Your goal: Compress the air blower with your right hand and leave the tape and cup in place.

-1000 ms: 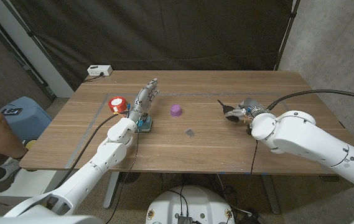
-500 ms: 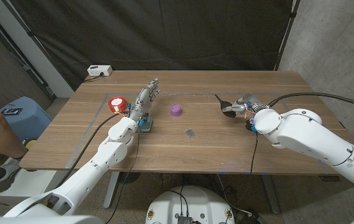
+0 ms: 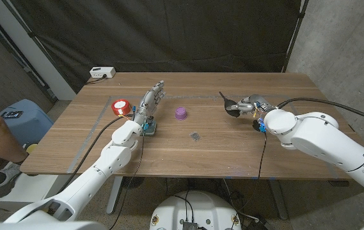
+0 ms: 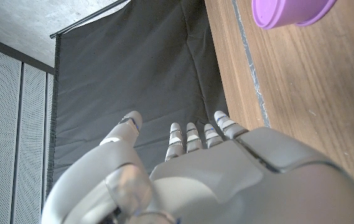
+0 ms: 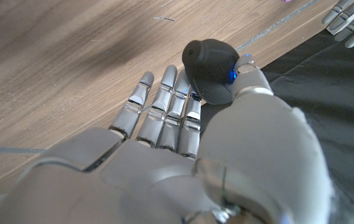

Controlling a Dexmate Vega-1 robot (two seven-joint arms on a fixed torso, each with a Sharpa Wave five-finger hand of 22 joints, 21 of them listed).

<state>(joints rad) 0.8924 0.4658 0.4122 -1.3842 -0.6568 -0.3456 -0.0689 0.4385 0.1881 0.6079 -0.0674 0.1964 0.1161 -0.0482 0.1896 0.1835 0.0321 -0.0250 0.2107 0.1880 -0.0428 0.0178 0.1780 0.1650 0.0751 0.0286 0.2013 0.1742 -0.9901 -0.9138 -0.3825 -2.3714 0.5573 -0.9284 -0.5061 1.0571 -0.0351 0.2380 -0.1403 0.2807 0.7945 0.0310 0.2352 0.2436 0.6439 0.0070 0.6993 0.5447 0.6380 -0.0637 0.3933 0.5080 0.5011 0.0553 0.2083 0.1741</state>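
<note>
The blower (image 3: 235, 107) is at the right hand (image 3: 253, 106), on the thumb side of it. In the right wrist view its black bulb (image 5: 211, 70) lies against the tip of the thumb (image 5: 246, 76), and the fingers (image 5: 164, 106) are stretched out straight and close together beside it, not wrapped around it. Whether the bulb also touches the fingers I cannot tell; but it has risen with the hand, so I can say the hand truly holds it.

In the head view the thin nozzle (image 3: 222, 97) points away from the hand, toward the far edge of the table (image 3: 233, 80) and a little toward the cup (image 3: 181, 113). So the long axis of the blower runs from the hand outward, with the round bulb at the hand's end and the nozzle at the free end. This is the relation that matters: to compress, I judge the fingers must curl across the bulb against the thumb, squeezing across the axis and not along it.

The right hand is clearly the nearer one. The left hand (image 3: 148, 103) is well apart from the blower, on the other side of the cup, with fingers straight and together, holding nothing. The tape (image 3: 121, 107) stands just beside the left hand, on its outer side. Both cup and tape are far from the right hand, so the squeeze should not disturb them.
</note>
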